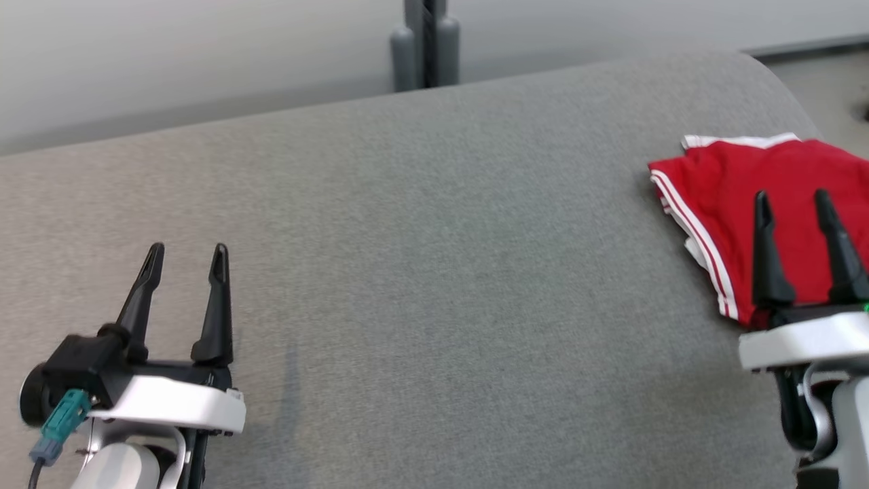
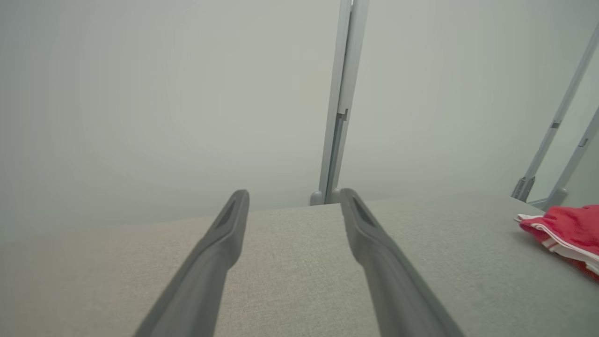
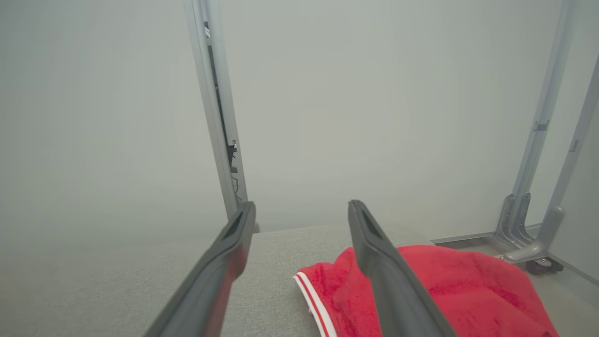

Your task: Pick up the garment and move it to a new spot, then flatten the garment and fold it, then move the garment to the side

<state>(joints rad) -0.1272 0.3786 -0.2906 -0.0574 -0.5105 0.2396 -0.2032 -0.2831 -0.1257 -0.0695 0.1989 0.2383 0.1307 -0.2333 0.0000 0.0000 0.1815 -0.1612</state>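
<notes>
Garment (image 1: 719, 183) — folded, at frame right; left gripper (image 1: 188, 249) and right gripper (image 1: 792, 197) spread wide, empty. Fold could be snagged by a low retreat.

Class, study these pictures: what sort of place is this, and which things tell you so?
Probably a lab or test space, not a home: plain pale panels between metal posts, a wide grey fabric-covered surface, and a single folded red garment at its right edge.
</notes>
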